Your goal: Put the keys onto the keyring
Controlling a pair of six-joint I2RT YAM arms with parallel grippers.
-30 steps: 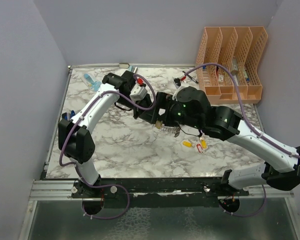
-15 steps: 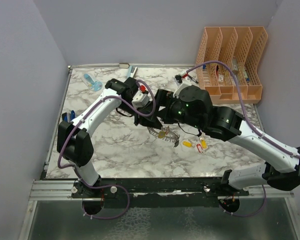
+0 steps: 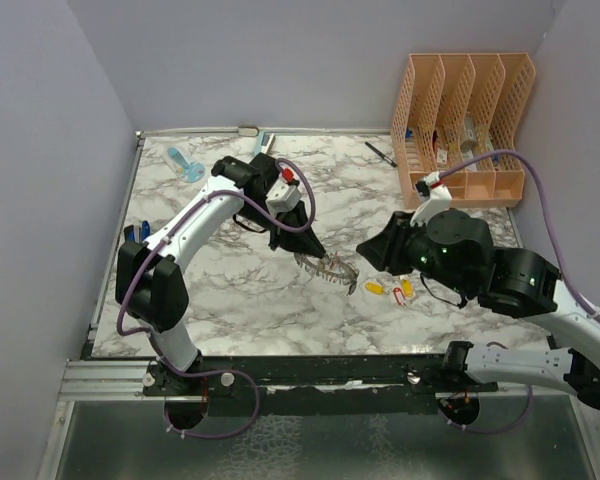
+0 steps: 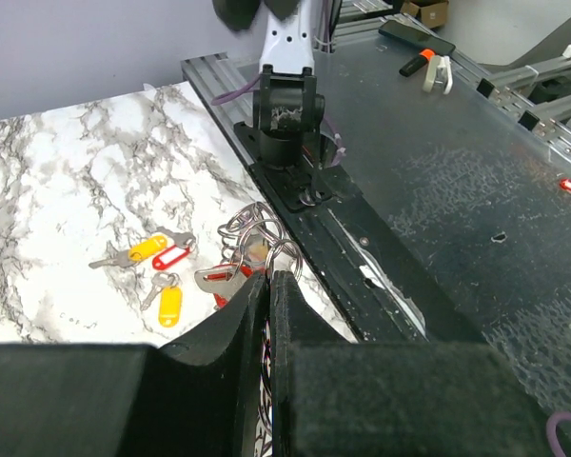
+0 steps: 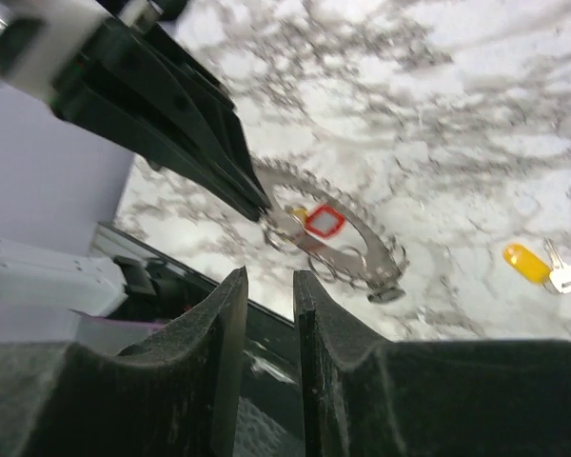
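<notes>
The right hand (image 3: 365, 250) has drawn back off the keyring (image 3: 328, 268) and hangs barely parted and empty; the ring now sits high over the bench (image 3: 230, 300), its rim clamped by the left hand (image 3: 302, 245). One red-tagged key looks threaded; the loose keys (image 3: 390, 290) lie near it, so more threading remains. The orange rack (image 3: 465, 120) holds what seem to be pens.

The marble table (image 3: 225, 300) carries loose keys (image 3: 390, 290) toward its near right edge. An orange file rack (image 3: 465, 110) stands in the far right corner, with a black pen (image 3: 380, 153) beside it.
</notes>
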